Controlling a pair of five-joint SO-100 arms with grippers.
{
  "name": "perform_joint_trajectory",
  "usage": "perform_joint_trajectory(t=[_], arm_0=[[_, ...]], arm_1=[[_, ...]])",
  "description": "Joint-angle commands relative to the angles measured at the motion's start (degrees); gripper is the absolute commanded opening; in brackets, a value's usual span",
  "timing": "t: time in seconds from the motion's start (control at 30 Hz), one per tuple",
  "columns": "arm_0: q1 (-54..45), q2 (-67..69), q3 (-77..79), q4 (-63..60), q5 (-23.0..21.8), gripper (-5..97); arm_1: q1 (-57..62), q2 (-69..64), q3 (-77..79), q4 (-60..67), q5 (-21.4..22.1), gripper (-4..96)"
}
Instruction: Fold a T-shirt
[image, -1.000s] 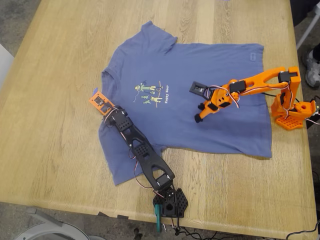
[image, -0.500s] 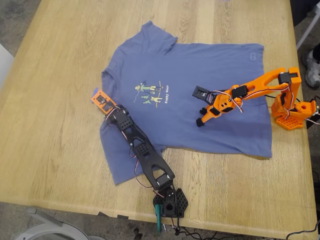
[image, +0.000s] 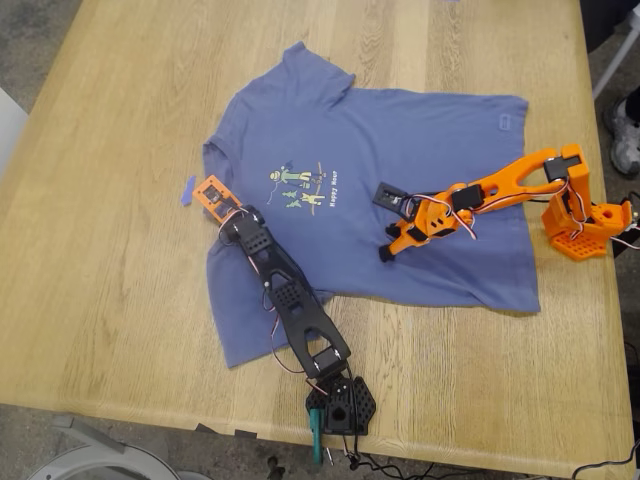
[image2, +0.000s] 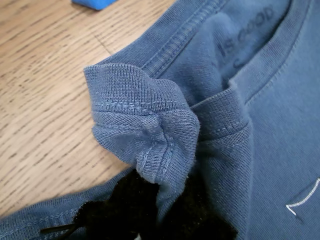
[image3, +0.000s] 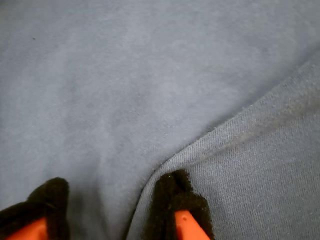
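Observation:
The slate-blue T-shirt (image: 400, 130) lies spread on the wooden table (image: 100, 300), with its chest print (image: 302, 186) facing up. My first gripper (image: 213, 197), on the black arm, is shut on the collar, which bunches up above its black pads (image2: 120, 205) in the first wrist view (image2: 145, 130). My second gripper (image: 384, 254), on the orange arm, rests on the shirt's body. Its jaws stand apart in the second wrist view (image3: 110, 210), with a fabric ridge (image3: 225, 135) running to one fingertip (image3: 175, 200).
A tiny blue scrap (image: 188, 190) lies on the bare wood just beside the collar; it also shows in the first wrist view (image2: 95, 4). The orange arm's base (image: 585, 225) stands at the exterior view's right, the black arm's base (image: 340, 400) at the near edge.
My first gripper shifted slightly toward the exterior view's right with the collar, uncovering the blue scrap. My second gripper moved down and left across the shirt, dragging the hem a little.

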Motion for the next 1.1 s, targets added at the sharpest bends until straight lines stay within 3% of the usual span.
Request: perform_joint_trajectory(t=[0.0,0.13,0.5,0.73,1.07], arm_0=[[3.69,7.38,-2.37,1.67,-0.7,0],[5.27,9.67,-2.46,2.81,-0.79,0],[10.02,18.28,-2.46,7.56,-0.88,0],[12.04,23.82,-2.46,10.2,-0.97,0],[16.26,30.23,-2.29,12.57,-0.97,0]], arm_1=[[-4.22,-2.29,-3.25,0.35,0.79,22.2],[-6.15,-3.96,-5.01,1.67,0.79,20.2],[-5.45,-0.7,1.14,5.19,-1.49,0.2],[0.26,6.24,4.92,5.54,-4.22,0.1],[10.55,12.66,-5.54,6.77,-8.7,0.0]])
